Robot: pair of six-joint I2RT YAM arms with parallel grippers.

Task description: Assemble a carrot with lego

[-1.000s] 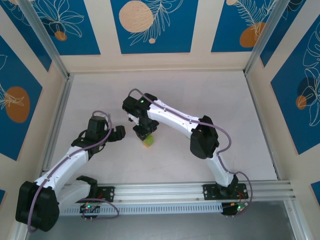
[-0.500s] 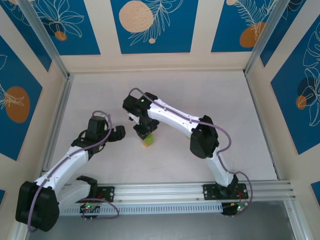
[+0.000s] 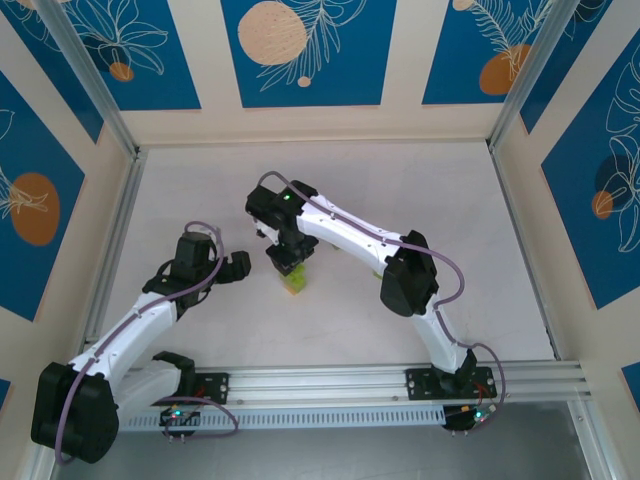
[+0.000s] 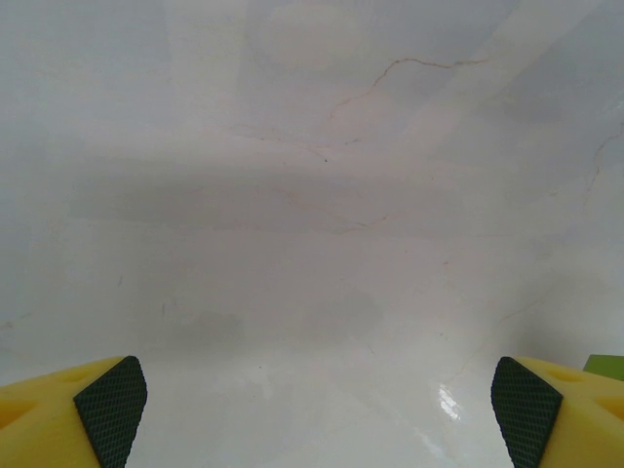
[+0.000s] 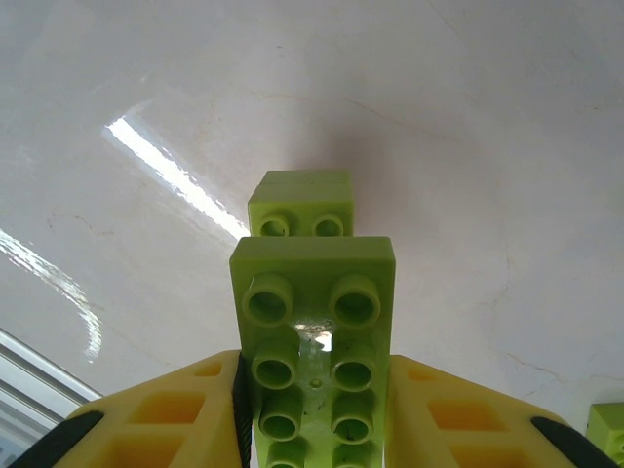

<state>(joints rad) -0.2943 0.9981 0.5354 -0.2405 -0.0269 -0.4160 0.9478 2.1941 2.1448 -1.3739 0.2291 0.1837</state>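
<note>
right arm [image 3: 345, 235] edged slightly farther back, lego [image 3: 293, 284] nudged left

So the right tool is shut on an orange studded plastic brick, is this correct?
No: the right tool is shut on a lime-green studded plastic brick, not an orange one. The right wrist view shows it.

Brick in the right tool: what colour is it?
The brick is lime green, clearest in the right wrist view.

The carrot [image 5: 314, 322] runs off the bottom edge; a lime brick [image 5: 608, 429] is clipped at the corner.
</note>
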